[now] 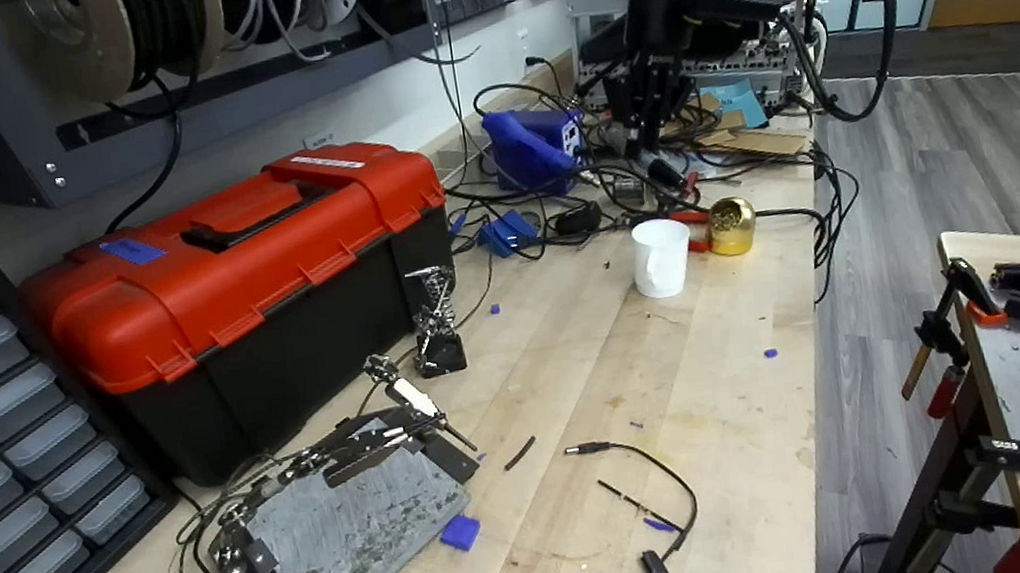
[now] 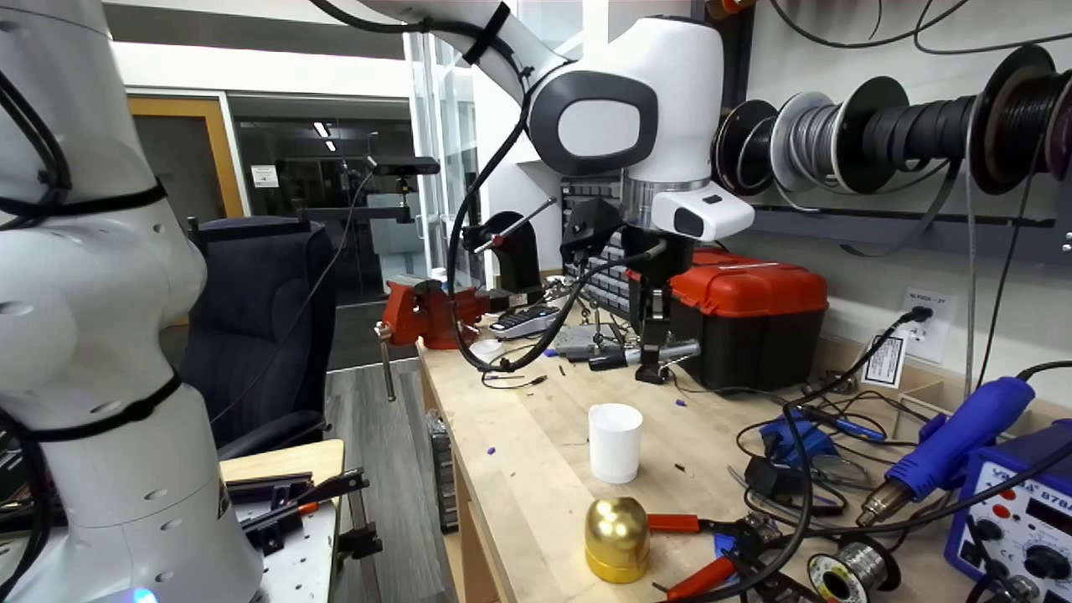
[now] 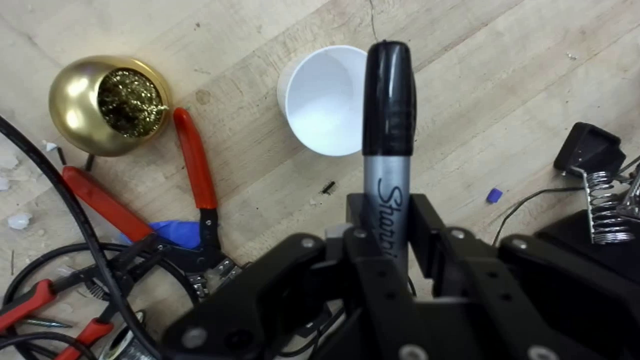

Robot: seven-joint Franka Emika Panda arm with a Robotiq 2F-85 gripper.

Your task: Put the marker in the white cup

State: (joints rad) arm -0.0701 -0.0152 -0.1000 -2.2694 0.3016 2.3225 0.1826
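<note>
The white cup (image 1: 664, 253) stands upright on the wooden bench; it also shows in an exterior view (image 2: 615, 444) and in the wrist view (image 3: 325, 105), where its inside looks empty. My gripper (image 3: 385, 215) is shut on the marker (image 3: 389, 105), a grey-bodied pen with a black cap. The marker's cap points away from the gripper and overlaps the cup's right rim in the wrist view. In an exterior view the marker (image 2: 677, 351) lies nearly level in the gripper (image 2: 651, 364), above the bench and apart from the cup. The marker's rear end is hidden by the fingers in the wrist view.
A gold tip cleaner (image 3: 110, 105) and red-handled pliers (image 3: 195, 160) lie beside the cup. A red and black toolbox (image 1: 268, 292) stands along the wall. A blue soldering station (image 1: 540, 146) and tangled cables are at the bench end. A metal helping-hand stand (image 1: 437, 323) is near the toolbox.
</note>
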